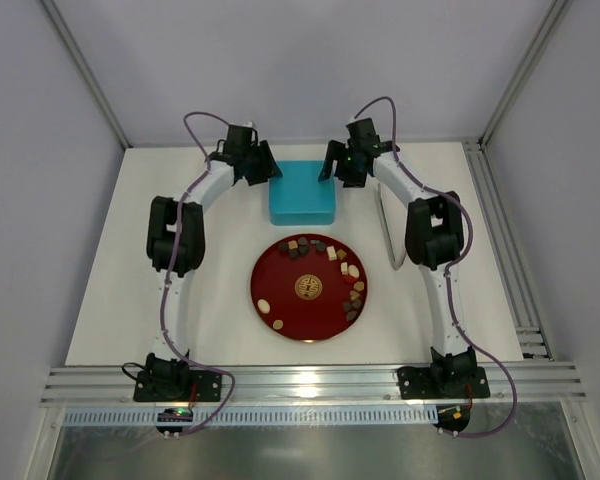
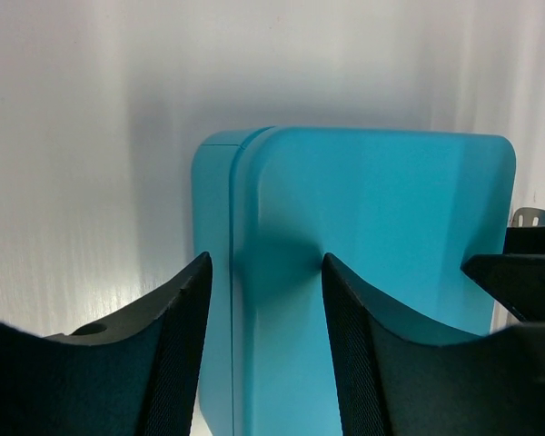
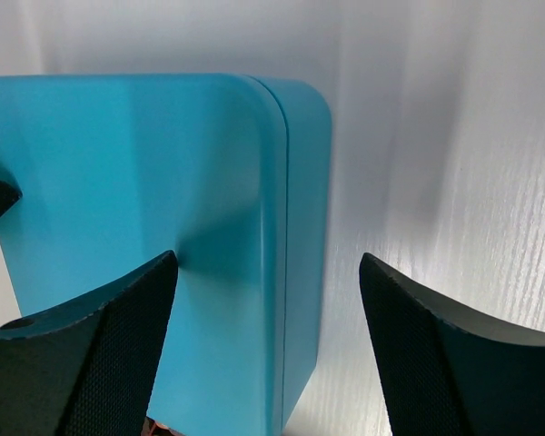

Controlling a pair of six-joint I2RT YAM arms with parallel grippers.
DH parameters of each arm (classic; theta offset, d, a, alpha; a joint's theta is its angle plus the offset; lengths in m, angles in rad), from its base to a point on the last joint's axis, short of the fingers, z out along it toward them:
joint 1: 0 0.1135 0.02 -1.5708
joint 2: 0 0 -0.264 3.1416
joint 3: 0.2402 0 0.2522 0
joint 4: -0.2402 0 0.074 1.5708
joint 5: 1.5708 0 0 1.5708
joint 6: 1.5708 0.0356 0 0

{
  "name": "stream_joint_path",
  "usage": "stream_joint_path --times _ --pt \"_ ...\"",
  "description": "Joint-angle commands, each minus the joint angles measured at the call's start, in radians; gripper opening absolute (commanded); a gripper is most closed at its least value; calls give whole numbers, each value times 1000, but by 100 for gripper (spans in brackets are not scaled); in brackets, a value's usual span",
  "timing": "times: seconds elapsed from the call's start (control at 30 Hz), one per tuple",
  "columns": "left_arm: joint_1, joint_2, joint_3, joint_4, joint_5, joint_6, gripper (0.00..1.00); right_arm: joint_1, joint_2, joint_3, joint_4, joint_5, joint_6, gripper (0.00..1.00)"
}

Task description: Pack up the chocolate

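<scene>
The chocolate (image 1: 353, 271), several small dark, light brown and cream pieces, lies on a round red plate (image 1: 320, 325) mid-table. Behind the plate stands a closed teal box (image 1: 302, 193). My left gripper (image 1: 263, 165) hovers at the box's left edge. In the left wrist view the gripper (image 2: 265, 259) is open and its jaws straddle that edge of the box (image 2: 372, 236), one finger over the lid, one beside the wall. My right gripper (image 1: 335, 165) is at the right edge. In the right wrist view the gripper (image 3: 268, 259) stands wide open astride the edge of the box (image 3: 136, 173), holding nothing.
A thin grey strip (image 1: 385, 225) lies on the white table to the right of the box, close to the right arm. Aluminium rails run along the near edge (image 1: 310, 382) and the right side (image 1: 500, 250). White walls close in the back and sides.
</scene>
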Motion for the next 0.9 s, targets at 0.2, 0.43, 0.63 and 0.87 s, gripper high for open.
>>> stream_joint_path --times 0.2,0.43,0.63,0.87 --pt "-6 140 68 -292 -147 99 52 -1 17 49 91 -37 19 87" --pt "-12 177 105 -366 -120 128 53 -3 6 36 221 -77 63 94" --pt "-13 188 106 -409 -110 152 54 -3 61 127 200 -74 76 96" --pt "-21 193 114 -455 -93 174 55 -1 121 156 154 -51 79 96"
